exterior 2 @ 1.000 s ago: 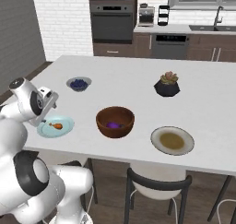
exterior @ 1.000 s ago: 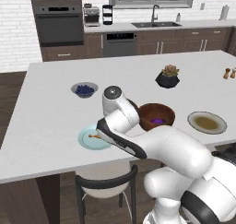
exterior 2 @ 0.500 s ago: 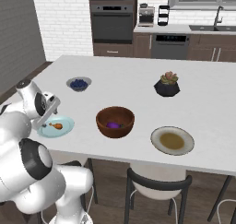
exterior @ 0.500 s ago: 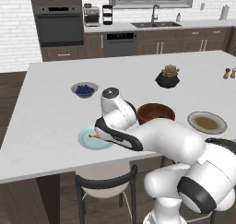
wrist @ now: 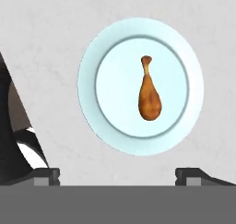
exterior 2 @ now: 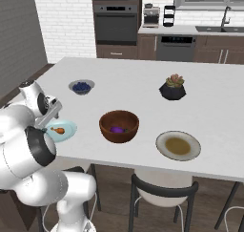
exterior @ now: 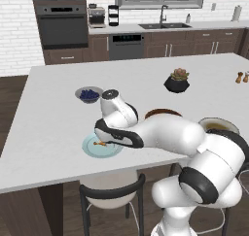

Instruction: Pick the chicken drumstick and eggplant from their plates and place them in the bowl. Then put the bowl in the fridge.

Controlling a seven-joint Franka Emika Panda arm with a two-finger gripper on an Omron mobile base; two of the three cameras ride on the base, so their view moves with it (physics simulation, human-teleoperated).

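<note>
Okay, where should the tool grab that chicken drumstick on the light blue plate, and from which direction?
Probably the fat meaty end of the chicken drumstick, from straight above, jaws across its width. It lies flat and alone in the middle of the light-blue plate; the bone end is thin and easy to miss. The open tool hangs above the plate.

white brick wall (exterior: 19, 36), dark cabinets (exterior: 194, 48), wood floor (exterior: 9, 89)

Both base views look forward and down from behind the arm, left and right, sharing the white counter (exterior: 58, 109) with the pale-blue plate (exterior: 95, 150) and, in the distance, the oven wall. The hand view looks straight down, close over that plate (wrist: 106, 57).
</note>
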